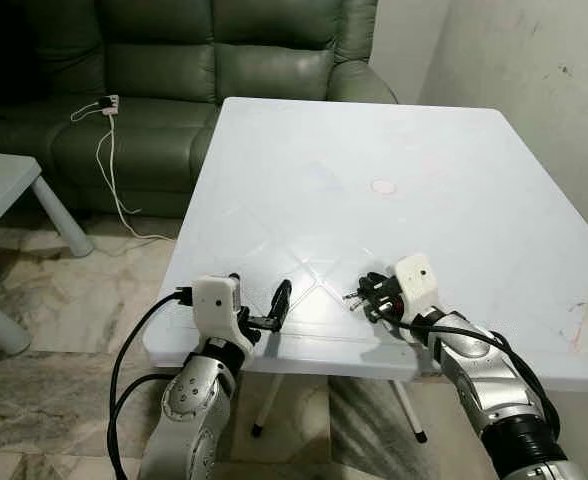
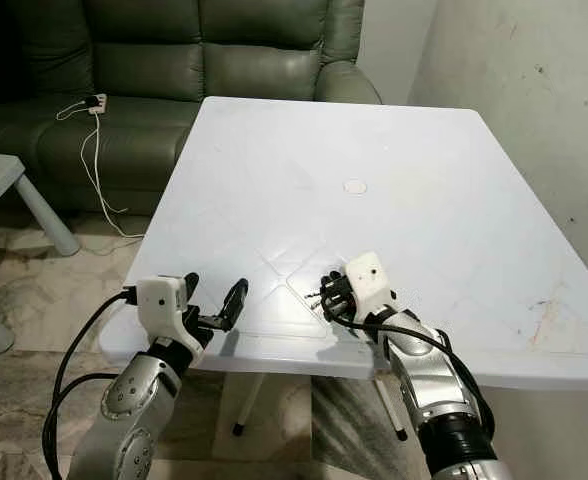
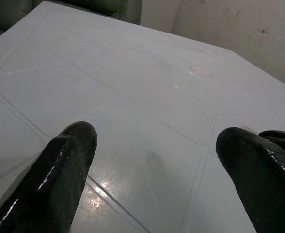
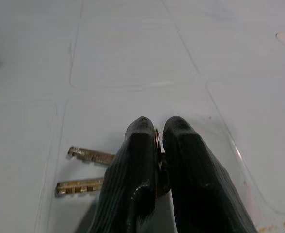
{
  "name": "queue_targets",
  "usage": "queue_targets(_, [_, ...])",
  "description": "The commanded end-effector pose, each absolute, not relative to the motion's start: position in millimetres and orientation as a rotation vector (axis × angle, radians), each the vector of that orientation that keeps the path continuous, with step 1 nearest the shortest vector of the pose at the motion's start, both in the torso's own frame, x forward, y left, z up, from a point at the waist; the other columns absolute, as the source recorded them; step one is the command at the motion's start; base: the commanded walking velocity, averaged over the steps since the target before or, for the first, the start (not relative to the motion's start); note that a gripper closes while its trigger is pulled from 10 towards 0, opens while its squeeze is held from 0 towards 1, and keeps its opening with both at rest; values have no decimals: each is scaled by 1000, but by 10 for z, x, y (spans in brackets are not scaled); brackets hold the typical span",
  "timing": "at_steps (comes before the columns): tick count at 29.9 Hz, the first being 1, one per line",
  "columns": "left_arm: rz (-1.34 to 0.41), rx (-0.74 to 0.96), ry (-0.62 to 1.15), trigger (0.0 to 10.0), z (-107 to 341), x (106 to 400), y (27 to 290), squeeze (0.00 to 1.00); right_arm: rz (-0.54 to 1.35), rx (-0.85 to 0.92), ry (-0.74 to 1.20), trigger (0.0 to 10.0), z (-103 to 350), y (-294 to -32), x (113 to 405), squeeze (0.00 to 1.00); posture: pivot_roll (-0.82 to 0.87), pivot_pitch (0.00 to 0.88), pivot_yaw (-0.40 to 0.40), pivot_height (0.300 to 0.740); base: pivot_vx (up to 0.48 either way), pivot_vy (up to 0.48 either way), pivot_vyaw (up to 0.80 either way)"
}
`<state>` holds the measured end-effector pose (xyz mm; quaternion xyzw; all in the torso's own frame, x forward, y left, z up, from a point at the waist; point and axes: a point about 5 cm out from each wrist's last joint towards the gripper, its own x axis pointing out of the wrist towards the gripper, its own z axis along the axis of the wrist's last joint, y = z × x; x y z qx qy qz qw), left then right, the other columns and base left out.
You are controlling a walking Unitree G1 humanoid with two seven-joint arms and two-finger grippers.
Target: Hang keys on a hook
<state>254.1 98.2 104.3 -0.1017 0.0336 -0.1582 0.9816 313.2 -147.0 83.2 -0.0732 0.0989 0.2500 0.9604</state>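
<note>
Two brass keys (image 4: pixel 87 171) on a ring lie at the near edge of the white table (image 1: pixel 394 120). My right gripper (image 1: pixel 372 292) is shut on the key ring, its two black fingers (image 4: pixel 137 160) pinched together with the key blades sticking out to one side. In the right eye view the keys (image 2: pixel 319 295) point left from the gripper (image 2: pixel 334 293). My left gripper (image 1: pixel 259 305) stands open over the table's near left edge, nothing between its fingers (image 3: pixel 60 170).
A green sofa (image 1: pixel 204 60) stands behind the table with a white charger and cable (image 1: pixel 109 105) on its seat. A small grey side table (image 1: pixel 14 190) is at the left. A wall (image 1: pixel 544 70) runs close along the right. A small round mark (image 1: pixel 383 186) sits mid-table.
</note>
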Motion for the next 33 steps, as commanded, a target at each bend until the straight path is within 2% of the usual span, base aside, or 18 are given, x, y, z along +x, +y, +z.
queue_targets(1, [-326, -209, 62, 10000, 1069, 2548, 958, 0, 481, -158, 200, 10000, 851, -1541, 3164, 0, 15, 25, -69, 740, 0, 0, 0])
queue_targets(16, [-323, -214, 63, 10000, 1078, 2547, 965, 0, 483, -184, 204, 10000, 844, -1646, 3167, 0, 13, 37, -67, 740, 0, 0, 0])
queue_targets(17, [-323, -214, 64, 10000, 1077, 2547, 965, 0, 482, -184, 202, 9529, 844, -1651, 3169, 0, 13, 37, -67, 740, 0, 0, 0])
queue_targets(18, [-323, -215, 64, 10000, 1077, 2550, 965, 0, 482, -182, 199, 7804, 848, -1656, 3169, 0, 12, 37, -67, 740, 0, 0, 0])
queue_targets(19, [-323, -216, 63, 10000, 1078, 2551, 965, 0, 481, -183, 194, 4627, 853, -1659, 3168, 0, 12, 38, -67, 740, 0, 0, 0])
queue_targets(20, [-323, -217, 63, 10000, 1078, 2551, 965, 0, 480, -184, 190, 4627, 856, -1661, 3167, 0, 12, 38, -67, 740, 0, 0, 0])
queue_targets(21, [-323, -217, 63, 10000, 1079, 2552, 965, 0, 481, -184, 190, 3647, 857, -1662, 3167, 0, 11, 37, -66, 740, 0, 0, 0])
queue_targets(24, [-323, -217, 63, 10000, 1079, 2555, 965, 0, 484, -186, 184, 3569, 861, -1669, 3169, 0, 11, 37, -66, 740, 0, 0, 0])
queue_targets(25, [-323, -218, 63, 10000, 1080, 2555, 965, 0, 489, -179, 175, 706, 869, -1672, 3166, 0, 11, 37, -66, 740, 0, 0, 0])
queue_targets(26, [-323, -217, 62, 10000, 1081, 2556, 966, 0, 493, -176, 172, 1765, 876, -1677, 3164, 0, 11, 37, -66, 740, 0, 0, 0])
queue_targets(27, [-323, -217, 62, 10000, 1082, 2557, 967, 0, 491, -169, 167, 0, 883, -1681, 3164, 0, 11, 38, -65, 740, 0, 0, 0])
queue_targets(29, [-323, -216, 62, 10000, 1084, 2561, 970, 0, 487, -178, 167, 0, 890, -1687, 3172, 0, 11, 37, -65, 740, 0, 0, 0])
queue_targets(30, [-323, -216, 62, 10000, 1084, 2560, 970, 0, 484, -180, 170, 824, 886, -1690, 3175, 0, 10, 39, -64, 740, 0, 0, 0])
queue_targets(31, [-323, -217, 62, 10000, 1085, 2560, 969, 0, 486, -176, 167, 0, 888, -1691, 3174, 0, 11, 36, -64, 740, 0, 0, 0])
queue_targets(33, [-324, -217, 61, 10000, 1086, 2560, 969, 0, 483, -181, 167, 0, 889, -1694, 3179, 0, 11, 39, -64, 740, 0, 0, 0])
